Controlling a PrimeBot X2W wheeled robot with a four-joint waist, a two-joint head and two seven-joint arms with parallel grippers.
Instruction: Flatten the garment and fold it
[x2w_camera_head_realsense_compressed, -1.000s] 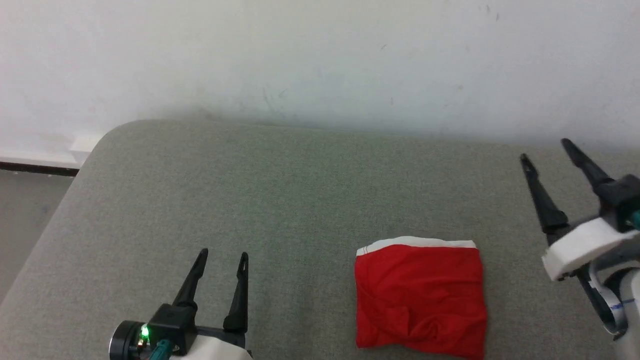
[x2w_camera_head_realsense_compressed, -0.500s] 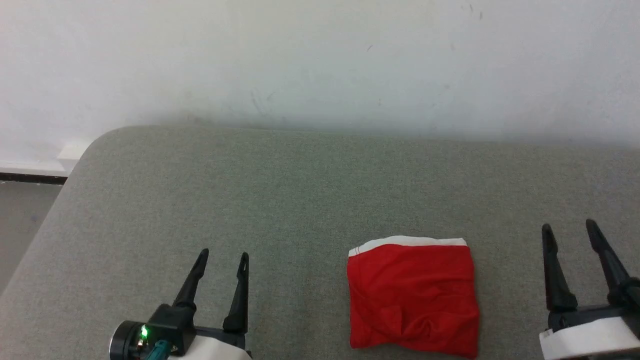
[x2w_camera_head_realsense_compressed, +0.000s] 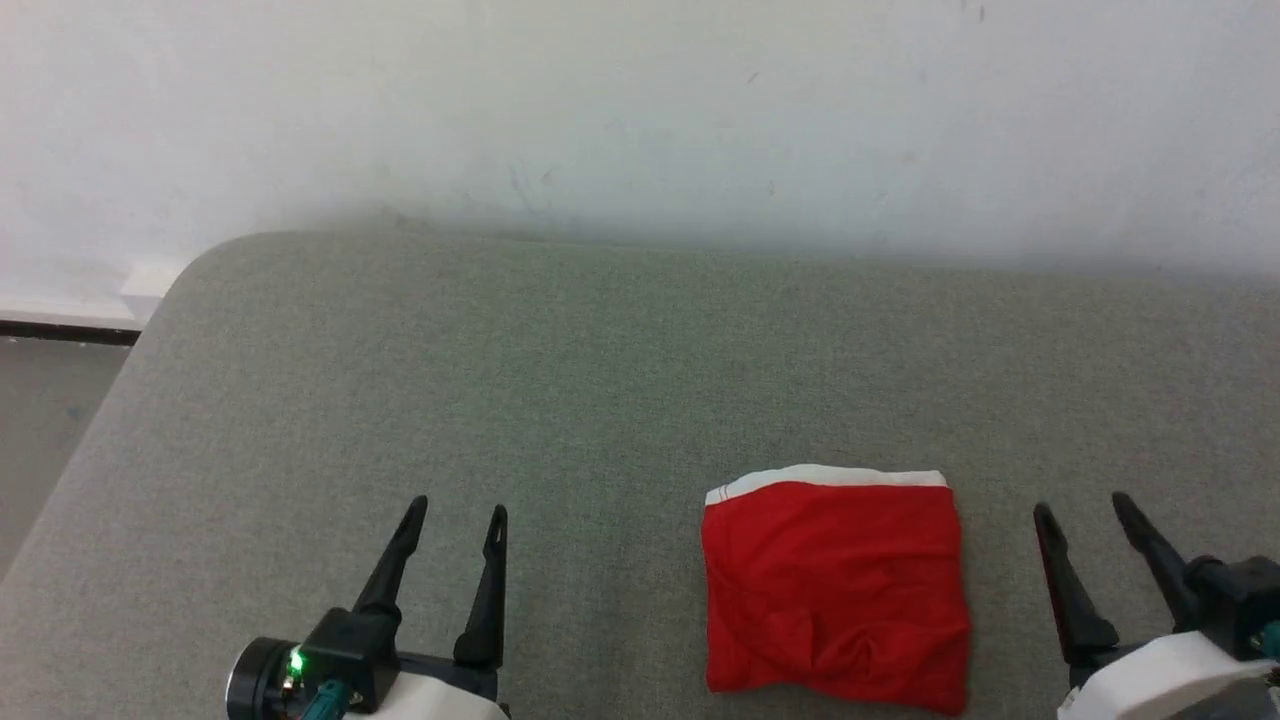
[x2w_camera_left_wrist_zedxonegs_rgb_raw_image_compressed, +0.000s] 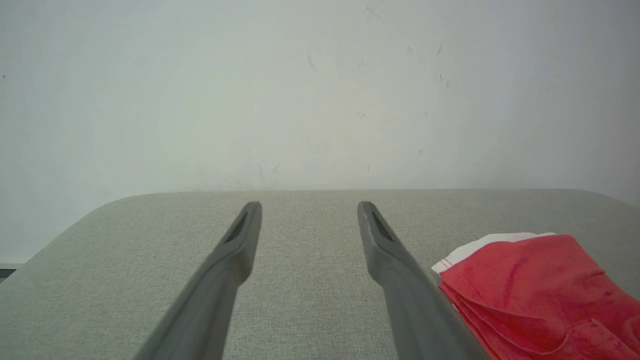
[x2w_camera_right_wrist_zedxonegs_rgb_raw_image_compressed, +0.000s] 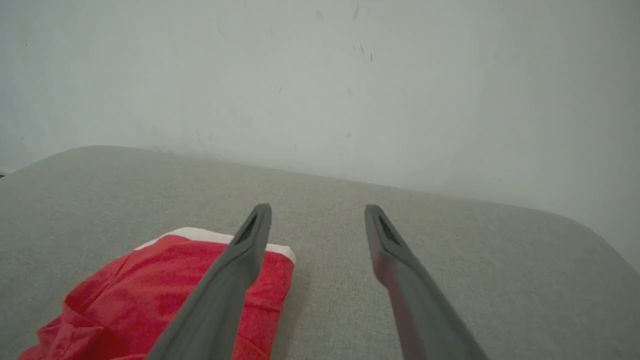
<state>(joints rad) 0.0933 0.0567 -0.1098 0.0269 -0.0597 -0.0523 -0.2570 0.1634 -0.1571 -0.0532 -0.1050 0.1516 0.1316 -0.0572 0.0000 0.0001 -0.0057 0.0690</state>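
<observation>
Grey cushion (x2w_camera_head_realsense_compressed: 500, 380), folded red garment (x2w_camera_head_realsense_compressed: 835, 590)

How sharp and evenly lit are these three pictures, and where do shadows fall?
Head view: soft even light; red shorts sharp; dim shadow where the grey fabric surface meets the wall. Left wrist view: the left gripper's fingers are blurred. Right wrist view: the right gripper's fingers blurred too; faint shadow beside the shorts.
</observation>
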